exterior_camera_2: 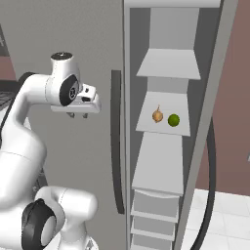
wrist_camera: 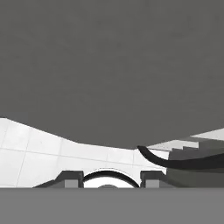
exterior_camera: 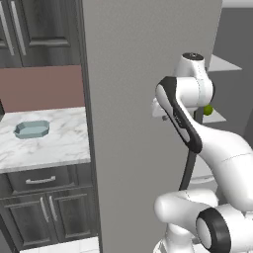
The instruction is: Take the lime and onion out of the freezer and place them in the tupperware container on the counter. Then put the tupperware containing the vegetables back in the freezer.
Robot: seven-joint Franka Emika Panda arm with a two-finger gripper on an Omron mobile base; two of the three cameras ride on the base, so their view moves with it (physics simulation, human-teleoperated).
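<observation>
Hovering the gripper (exterior_camera_2: 78, 115) in front of the freezer's (exterior_camera_2: 168, 29) closed grey front, left of its open compartment and outside it, fingers pointing down at the floor instead of in at the shelves. Showing the fingertips (wrist_camera: 72, 178) partway apart in the hand view, with nothing between them: carrying nothing, gripping nothing.

Leaving the freezer's door swung wide to the right, probably so that the arm can get in at the shelves from the front without hitting anything. Looking past the freezer's dark curved handle (wrist_camera: 175, 162) in the hand view, low and to the right, so likely standing just short of that handle and not yet turned toward the opening.

Finding the onion (exterior_camera_2: 157, 115) and the lime (exterior_camera_2: 173, 120) side by side on a middle shelf of the freezer, near each other but seemingly not touching, the onion on the left, nearer the gripper. Sitting at about the gripper's height, both well to its right and deeper inside the freezer.

Waiting with the tupperware (exterior_camera: 31, 129) out on the counter (exterior_camera: 54, 150) to the left of the freezer, well apart from it, apparently empty and ready to take both pieces. Judging neither fruit fetched yet; needing a reach rightward and inward next, with the hand tipped toward the shelf.
</observation>
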